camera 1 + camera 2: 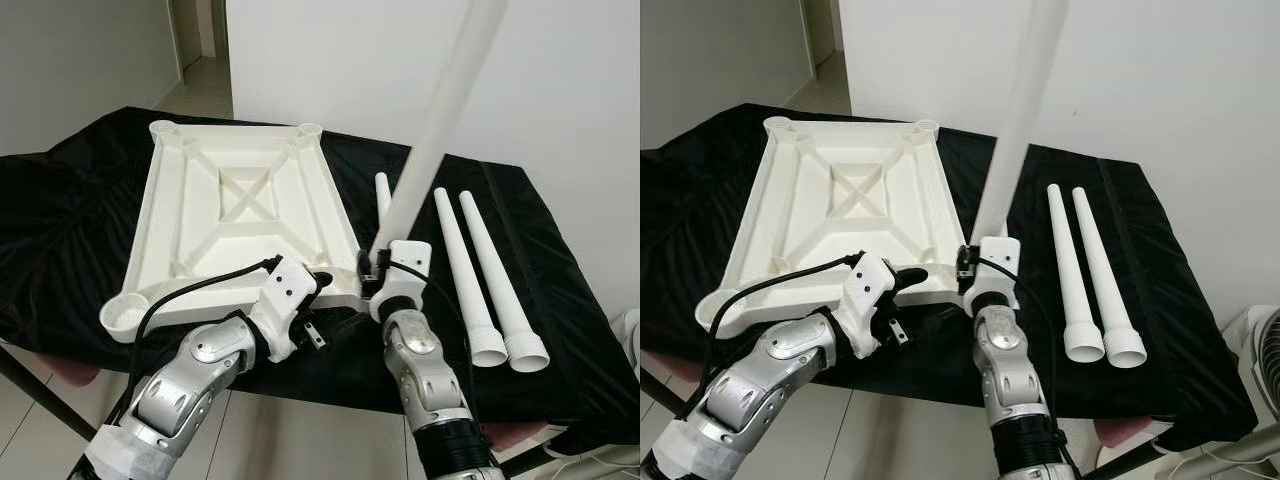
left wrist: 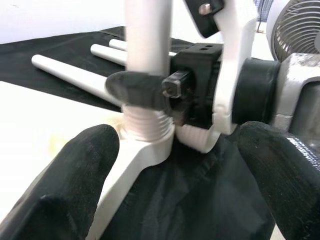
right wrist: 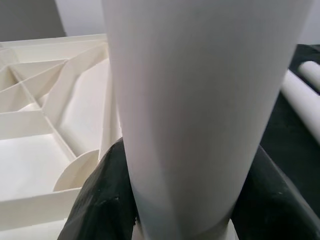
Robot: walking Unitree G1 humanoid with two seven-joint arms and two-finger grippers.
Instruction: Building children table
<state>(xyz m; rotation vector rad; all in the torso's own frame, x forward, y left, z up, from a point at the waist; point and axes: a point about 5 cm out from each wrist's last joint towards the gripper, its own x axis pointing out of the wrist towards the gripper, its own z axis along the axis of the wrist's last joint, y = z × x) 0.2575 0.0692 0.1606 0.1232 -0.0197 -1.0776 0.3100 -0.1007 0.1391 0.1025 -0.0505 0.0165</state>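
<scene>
Right hand (image 1: pixel 372 268) clamped on upright leg (image 1: pixel 432 135), threaded end at tabletop (image 1: pixel 240 200) corner socket, long axis toward 1 o'clock; left hand (image 1: pixel 318 282) spread apart at 9 o'clock.

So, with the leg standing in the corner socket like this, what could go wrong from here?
1. The upright leg leans; if its thread enters crooked, it may jam in the tabletop.
2. The right hand grips the leg low, so the long top could swing.
3. The left hand is open by the corner, so the tabletop may turn or slide on the black cloth.
</scene>
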